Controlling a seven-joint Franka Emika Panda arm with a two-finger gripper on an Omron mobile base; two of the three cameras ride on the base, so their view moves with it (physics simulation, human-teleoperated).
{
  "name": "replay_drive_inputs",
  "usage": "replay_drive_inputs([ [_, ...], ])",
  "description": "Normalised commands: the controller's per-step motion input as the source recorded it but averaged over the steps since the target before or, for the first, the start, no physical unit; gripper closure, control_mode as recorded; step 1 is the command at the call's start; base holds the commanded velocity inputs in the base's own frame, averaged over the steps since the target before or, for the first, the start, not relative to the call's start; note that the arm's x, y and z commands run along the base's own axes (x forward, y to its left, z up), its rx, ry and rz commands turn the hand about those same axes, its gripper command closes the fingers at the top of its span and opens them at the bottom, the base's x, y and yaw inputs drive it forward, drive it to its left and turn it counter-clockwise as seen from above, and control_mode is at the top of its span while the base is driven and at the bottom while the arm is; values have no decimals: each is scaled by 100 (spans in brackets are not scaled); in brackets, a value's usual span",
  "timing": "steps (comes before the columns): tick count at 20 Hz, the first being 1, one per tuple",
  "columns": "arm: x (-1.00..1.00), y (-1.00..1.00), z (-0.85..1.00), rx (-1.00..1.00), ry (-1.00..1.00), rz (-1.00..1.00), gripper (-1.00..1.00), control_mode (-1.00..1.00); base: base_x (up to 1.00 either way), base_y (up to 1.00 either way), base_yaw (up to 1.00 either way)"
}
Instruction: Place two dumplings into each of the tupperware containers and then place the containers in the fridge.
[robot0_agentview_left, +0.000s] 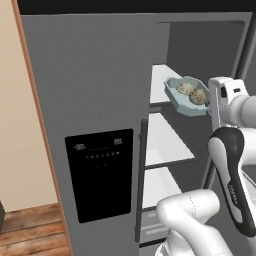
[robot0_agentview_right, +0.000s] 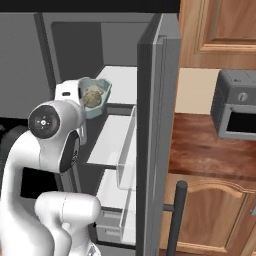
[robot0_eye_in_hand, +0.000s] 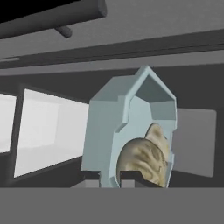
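My gripper (robot0_agentview_left: 209, 107) is shut on the rim of the light blue octagonal tupperware container (robot0_agentview_left: 186, 96), which it holds tilted in the air. Two tan dumplings (robot0_agentview_left: 192, 91) lie inside it. The container hangs in the open fridge (robot0_agentview_left: 95, 100), level with the upper white shelf (robot0_agentview_left: 162, 82) and just in front of it. From the right, the container (robot0_agentview_right: 96, 97) with a dumpling (robot0_agentview_right: 92, 98) shows beside my white hand. In the hand view the container (robot0_eye_in_hand: 127, 127) stands on edge between the fingertips (robot0_eye_in_hand: 129, 176), with the dumplings (robot0_eye_in_hand: 144, 159) at its lower end.
The fridge's closed left door carries a black dispenser panel (robot0_agentview_left: 100, 175). Its open right door (robot0_agentview_right: 157, 125) stands edge-on beside the arm. More white shelves (robot0_agentview_left: 167, 142) lie below. A steel oven (robot0_agentview_right: 235, 107) sits on a wooden counter (robot0_agentview_right: 205, 147) to the right.
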Motion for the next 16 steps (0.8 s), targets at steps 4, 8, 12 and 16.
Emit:
replay_drive_inputs([
  [4, 71, -19, 7, 0, 0, 0, 100, -100, 0, 0, 0],
  [8, 80, -36, 0, 1, 0, 1, 100, -100, 0, 0, 0],
  [12, 85, -13, 0, 0, 4, 1, 100, -100, 0, 0, 0],
  [16, 85, 1, 0, 0, 6, 0, 100, -100, 0, 0, 0],
])
